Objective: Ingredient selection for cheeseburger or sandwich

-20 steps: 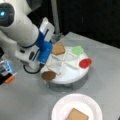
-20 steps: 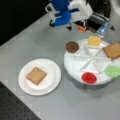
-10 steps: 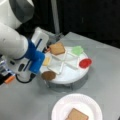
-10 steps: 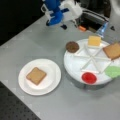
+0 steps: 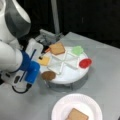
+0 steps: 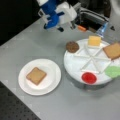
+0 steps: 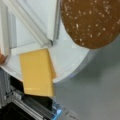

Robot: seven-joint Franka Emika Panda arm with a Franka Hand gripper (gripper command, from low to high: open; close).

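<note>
Toast on plate: one tan-brown toast square [image 6: 36, 75] is laid flat on the white paper plate [image 6: 53, 75], toward a front view's left; nothing is stacked on it. The same toast [image 5: 77, 115] is seen at the bottom edge in a front view.
Second toast: another toast square [image 5: 57, 48] is kept on the far part of the white divided tray [image 5: 67, 76]; in a front view it [image 6: 112, 50] is at the tray's right edge.
Patty: the dark brown round patty [image 6: 72, 46] is set on the tray's rim, overhanging it; in the wrist view it [image 7: 90, 21] fills the upper right.
Cheese: the yellow cheese square [image 5: 44, 60] is placed in a tray section beside the patty; in the wrist view it [image 7: 37, 72] is seen to overhang the tray's edge.
Lettuce: the green lettuce piece [image 6: 113, 71] is placed on the tray's right side.
Tomato: the red tomato disc [image 6: 89, 77] is placed on the tray's near rim.
Gripper: the gripper [image 5: 41, 53] is positioned just beside the cheese and patty side of the tray; nothing is seen held. Its jaws are apart.
Table: a grey table [image 6: 30, 45] is found under plate and tray.
</note>
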